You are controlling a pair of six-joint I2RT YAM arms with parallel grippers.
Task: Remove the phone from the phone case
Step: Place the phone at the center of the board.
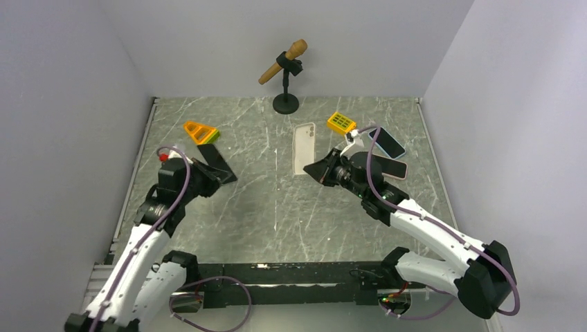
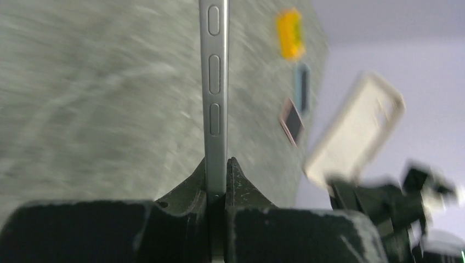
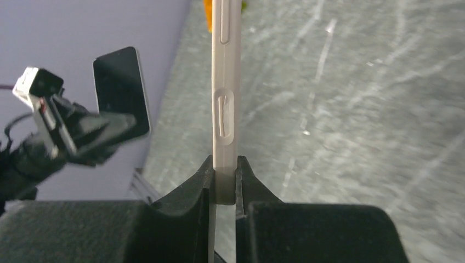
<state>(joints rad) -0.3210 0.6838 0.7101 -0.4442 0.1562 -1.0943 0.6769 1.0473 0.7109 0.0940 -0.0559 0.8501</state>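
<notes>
The phone (image 1: 220,163), dark-screened with a grey metal edge, is held clear of the table on the left, and my left gripper (image 1: 202,177) is shut on it. In the left wrist view its buttoned edge (image 2: 214,82) rises straight from between the jaws of the left gripper (image 2: 217,171). The pale, translucent phone case (image 1: 304,148) is apart from the phone, near the table's middle, with my right gripper (image 1: 318,170) shut on its near end. In the right wrist view the case's edge (image 3: 226,93) stands between the jaws of the right gripper (image 3: 224,176). The phone (image 3: 121,91) shows at the left there.
A wooden microphone on a black stand (image 1: 285,68) stands at the back centre. An orange triangular block (image 1: 201,131) lies at the back left and a yellow block (image 1: 341,122) at the back right. Two other phones (image 1: 388,142) (image 1: 392,168) lie by my right arm.
</notes>
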